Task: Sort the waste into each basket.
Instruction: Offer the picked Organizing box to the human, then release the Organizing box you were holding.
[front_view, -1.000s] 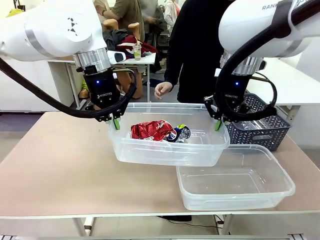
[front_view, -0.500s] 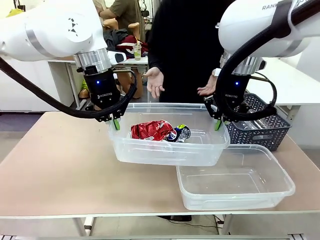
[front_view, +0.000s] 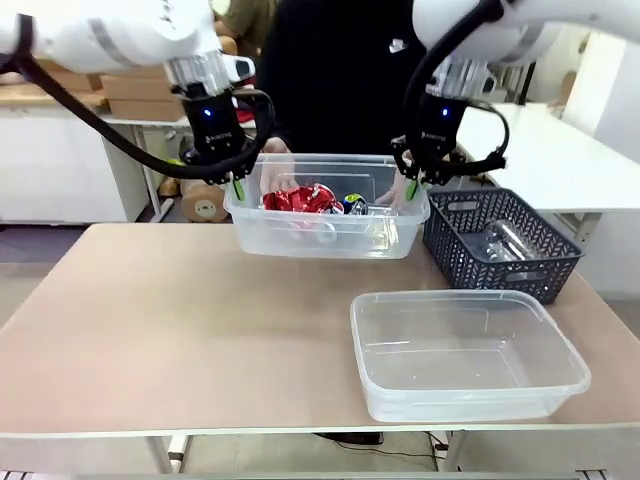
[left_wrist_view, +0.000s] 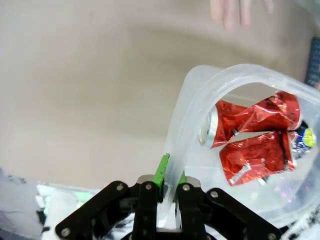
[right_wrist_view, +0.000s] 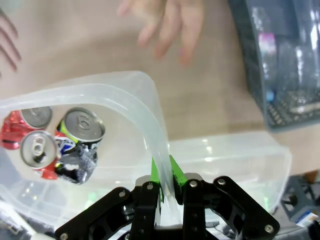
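A clear basket (front_view: 330, 243) hangs in the air above the table's far side, carried between both arms. Crushed red cans (front_view: 300, 200) and a silver-topped dark can (front_view: 357, 206) lie inside it. My left gripper (front_view: 237, 188) is shut on its left rim and my right gripper (front_view: 411, 188) is shut on its right rim. The left wrist view has the left gripper (left_wrist_view: 169, 175) pinching the rim (left_wrist_view: 182, 115) beside the red cans (left_wrist_view: 250, 140). In the right wrist view the right gripper (right_wrist_view: 164, 172) clamps the rim (right_wrist_view: 145, 120) near the cans (right_wrist_view: 80, 130). A second clear basket (front_view: 450, 297) rests on the table, front right.
A person stands at the far edge with hands (front_view: 281, 180) against the raised basket; fingers (right_wrist_view: 170, 25) hover beyond its rim. A dark lattice basket (front_view: 545, 275) holding a clear bottle (front_view: 502, 240) stands at the right. The table's left half (front_view: 150, 320) is bare.
Both arms have carried the basket of cans up and away from me, off the lower basket toward the person. The person's hands have come forward to meet it.
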